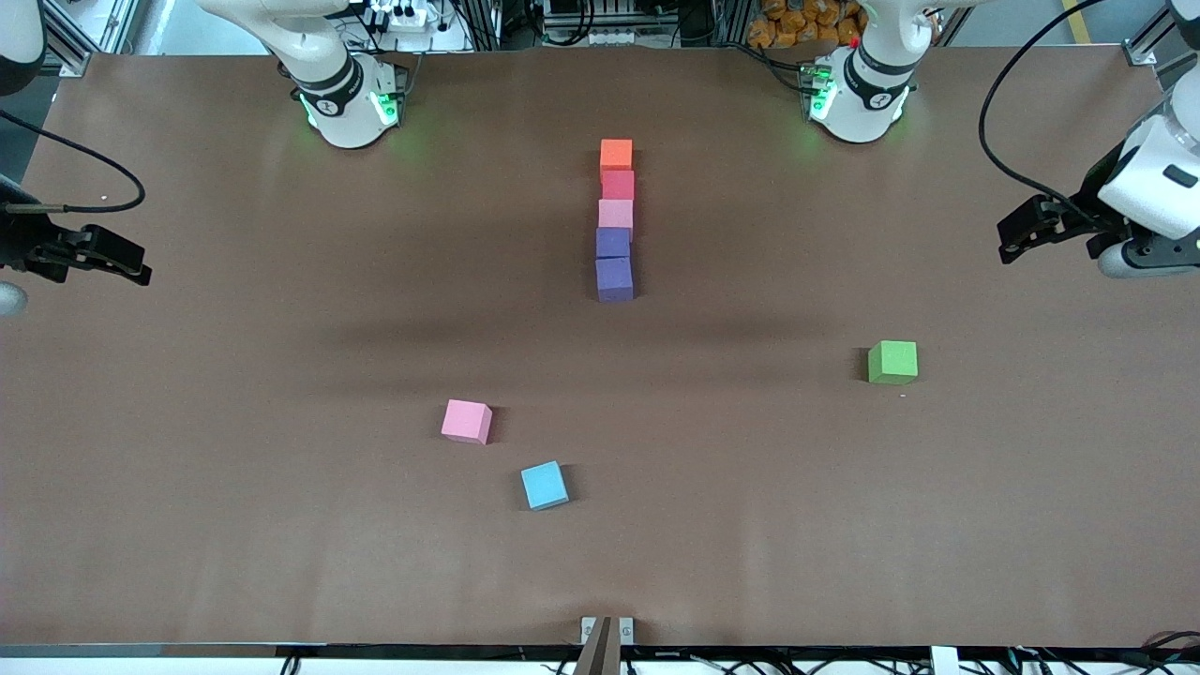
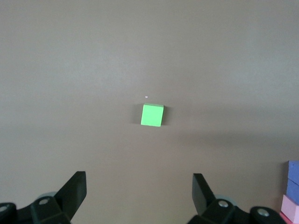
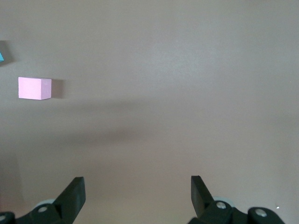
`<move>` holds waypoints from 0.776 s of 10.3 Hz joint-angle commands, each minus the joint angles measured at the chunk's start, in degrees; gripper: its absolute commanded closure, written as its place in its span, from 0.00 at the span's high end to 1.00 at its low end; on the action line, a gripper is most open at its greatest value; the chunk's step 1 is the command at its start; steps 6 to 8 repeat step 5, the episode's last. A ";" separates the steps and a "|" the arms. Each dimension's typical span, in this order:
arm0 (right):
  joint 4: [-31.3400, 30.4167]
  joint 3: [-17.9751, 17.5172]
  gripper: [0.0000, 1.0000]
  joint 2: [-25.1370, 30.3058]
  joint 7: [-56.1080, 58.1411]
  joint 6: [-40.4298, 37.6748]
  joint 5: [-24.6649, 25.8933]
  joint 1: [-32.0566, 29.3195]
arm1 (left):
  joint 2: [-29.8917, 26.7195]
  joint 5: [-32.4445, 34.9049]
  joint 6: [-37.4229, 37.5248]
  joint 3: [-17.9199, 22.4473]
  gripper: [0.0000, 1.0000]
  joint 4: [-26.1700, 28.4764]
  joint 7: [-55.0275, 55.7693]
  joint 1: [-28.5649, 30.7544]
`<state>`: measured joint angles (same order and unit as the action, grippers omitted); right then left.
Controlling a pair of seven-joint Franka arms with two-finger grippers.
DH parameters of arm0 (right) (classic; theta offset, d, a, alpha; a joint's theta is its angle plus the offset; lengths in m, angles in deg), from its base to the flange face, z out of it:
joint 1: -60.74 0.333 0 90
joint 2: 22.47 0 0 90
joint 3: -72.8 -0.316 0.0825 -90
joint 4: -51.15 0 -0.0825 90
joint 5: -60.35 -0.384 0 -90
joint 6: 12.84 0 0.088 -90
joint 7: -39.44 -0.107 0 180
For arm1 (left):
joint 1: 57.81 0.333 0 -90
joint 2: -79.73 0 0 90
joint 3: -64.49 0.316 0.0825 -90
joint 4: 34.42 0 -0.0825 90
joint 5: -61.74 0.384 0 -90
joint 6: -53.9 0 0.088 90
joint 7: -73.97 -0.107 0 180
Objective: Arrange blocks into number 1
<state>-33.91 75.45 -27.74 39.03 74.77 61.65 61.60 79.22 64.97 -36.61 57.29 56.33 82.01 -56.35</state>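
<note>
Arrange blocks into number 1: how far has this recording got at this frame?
Looks essentially done: the orange block, red block, pink block and two purple blocks form one straight line. Nothing is in hand; the left gripper and right gripper wait open at the table's ends. A loose pink cube, light blue cube and green cube lie apart.

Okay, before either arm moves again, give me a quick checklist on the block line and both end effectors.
1. Column of five matte foam cubes in line, orange cube down to the nearest purple cube: ok, slightly uneven.
2. Left end effector open, holding nothing: ok.
3. Right end effector open, holding nothing: ok.
4. Both end effectors away from the column, at the table's ends: ok.
5. Loose pink foam cube, light blue foam cube and green foam cube apart from the column: ok.
</note>
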 commanded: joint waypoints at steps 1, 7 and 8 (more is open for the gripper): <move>1.21 -0.45 1.00 -0.52 0.50 -0.77 -0.25 -0.59 | -0.90 -1.47 2.53 -0.09 1.00 -1.27 -1.36 0.47; 1.21 -0.54 1.00 -0.52 0.50 -0.77 -0.25 -0.59 | -0.99 -4.28 2.53 -0.18 1.00 -1.45 -1.36 0.30; 1.21 -0.54 1.00 -0.52 0.50 -0.77 -0.25 -0.59 | -0.99 -4.28 2.53 -0.18 1.00 -1.45 -1.36 0.30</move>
